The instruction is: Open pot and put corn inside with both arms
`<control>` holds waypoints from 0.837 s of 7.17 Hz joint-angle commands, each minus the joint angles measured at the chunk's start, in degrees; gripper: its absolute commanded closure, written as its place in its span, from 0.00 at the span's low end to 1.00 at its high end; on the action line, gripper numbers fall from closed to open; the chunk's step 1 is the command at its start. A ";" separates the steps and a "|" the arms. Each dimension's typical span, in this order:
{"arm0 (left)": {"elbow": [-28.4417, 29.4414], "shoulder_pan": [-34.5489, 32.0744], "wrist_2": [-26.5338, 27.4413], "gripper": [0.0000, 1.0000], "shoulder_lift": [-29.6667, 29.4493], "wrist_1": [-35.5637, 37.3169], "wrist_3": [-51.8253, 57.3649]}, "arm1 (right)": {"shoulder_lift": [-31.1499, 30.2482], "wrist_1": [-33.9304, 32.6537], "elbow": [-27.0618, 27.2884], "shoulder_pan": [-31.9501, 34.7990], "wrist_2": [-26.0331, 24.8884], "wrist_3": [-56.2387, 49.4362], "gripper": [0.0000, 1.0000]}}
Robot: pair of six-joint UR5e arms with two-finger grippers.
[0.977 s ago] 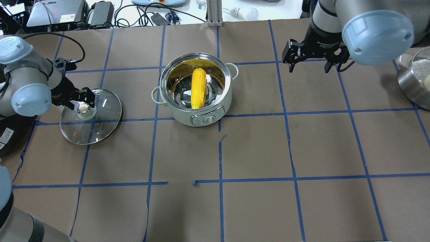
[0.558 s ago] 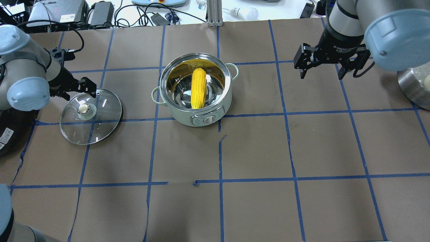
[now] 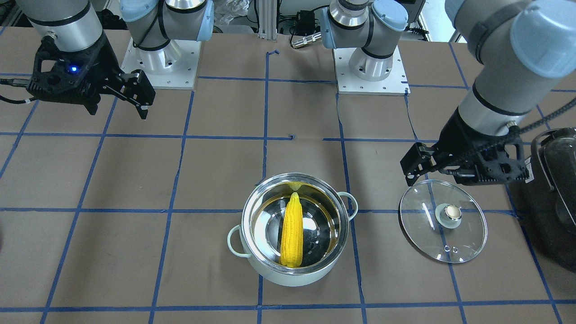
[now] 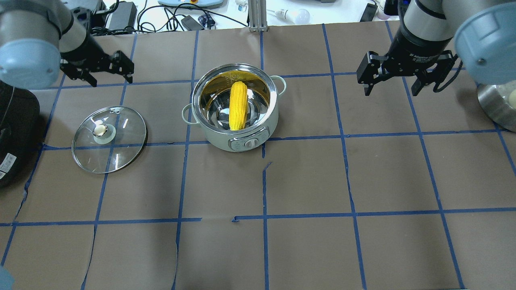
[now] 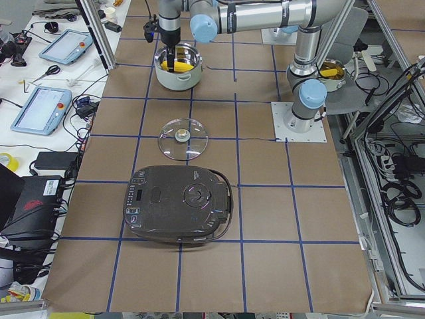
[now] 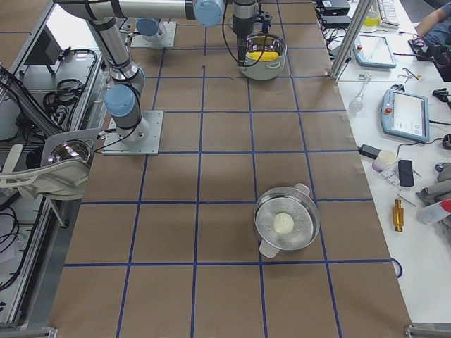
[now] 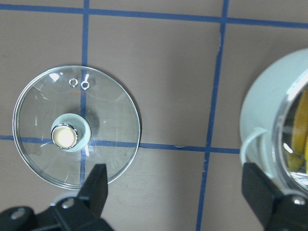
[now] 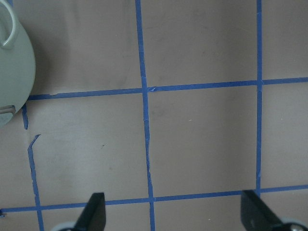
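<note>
A mint-green pot [image 4: 269, 128] stands uncovered with a yellow corn cob [image 4: 238, 105] lying inside it, and its glass lid [image 4: 117, 151] rests flat on the table to the pot's left. The left gripper [image 4: 113, 80] hangs left of the pot and the right gripper [image 4: 393, 92] hangs to the pot's right. Both have fingers spread wide and empty (white lettering on the right wrist is too small to read).

White lettering on the right tool [image 4: 392, 91] is too blurred to read; nothing else legible.

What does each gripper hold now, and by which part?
Nothing is held. The left gripper and right gripper are open and empty; the clear glass lid lies apart, the yellow corn cob in the mint-green pot.
</note>
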 commanded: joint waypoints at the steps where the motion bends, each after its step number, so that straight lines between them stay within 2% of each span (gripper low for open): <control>1: 1.92 -6.39 1.89 0.00 3.45 -3.97 -1.20 | -0.35 0.47 -0.40 0.01 0.57 -0.24 0.00; 4: -2.12 -5.70 1.36 0.00 8.37 -4.59 -1.20 | -0.35 0.47 -0.41 0.10 0.84 -0.24 0.00; 5: -2.13 -5.18 1.10 0.00 9.52 -7.46 -1.20 | -0.35 0.47 -0.41 0.10 0.84 -0.24 0.00; 6: -2.04 -4.65 0.14 0.00 10.23 -7.40 -1.20 | -0.35 0.47 -0.41 0.10 0.84 -0.24 0.00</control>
